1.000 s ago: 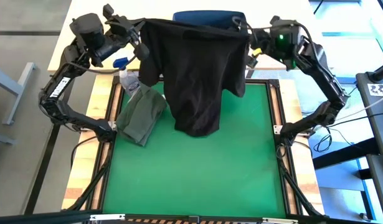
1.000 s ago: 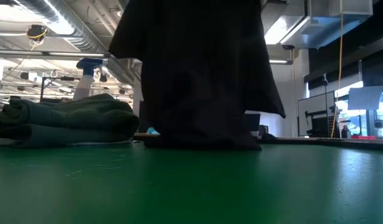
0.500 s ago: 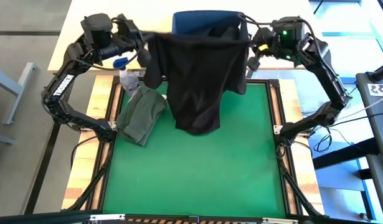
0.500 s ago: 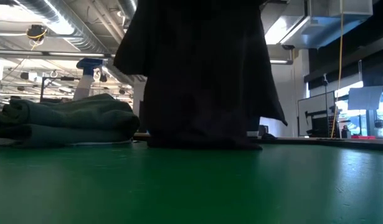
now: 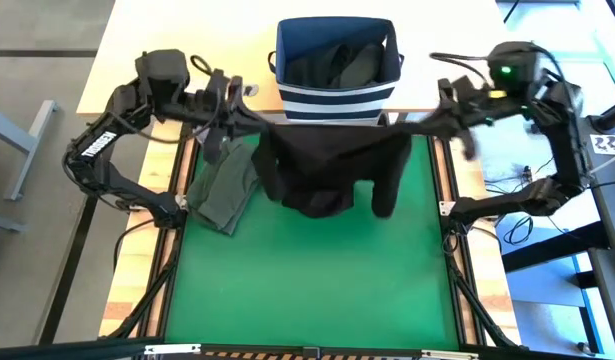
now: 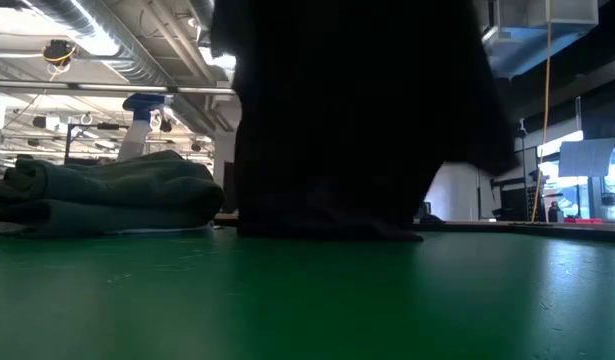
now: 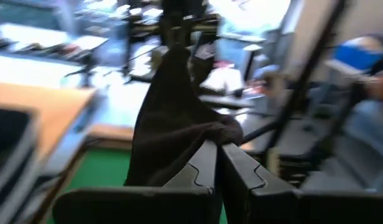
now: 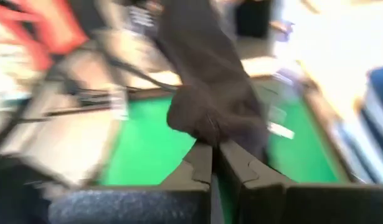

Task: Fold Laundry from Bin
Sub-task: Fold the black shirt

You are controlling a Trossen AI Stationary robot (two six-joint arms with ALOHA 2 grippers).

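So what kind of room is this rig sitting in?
Probably an industrial lab or workshop: exposed ceiling ducts run overhead, more benches stand behind the green work mat, and the table sits on bare concrete floor.

text: none legible | labels: none legible | signs: none legible

1 bin (image 5: pixel 335 98), 1 black garment (image 5: pixel 327 165), 1 folded olive garment (image 5: pixel 223 192), 2 pincers.
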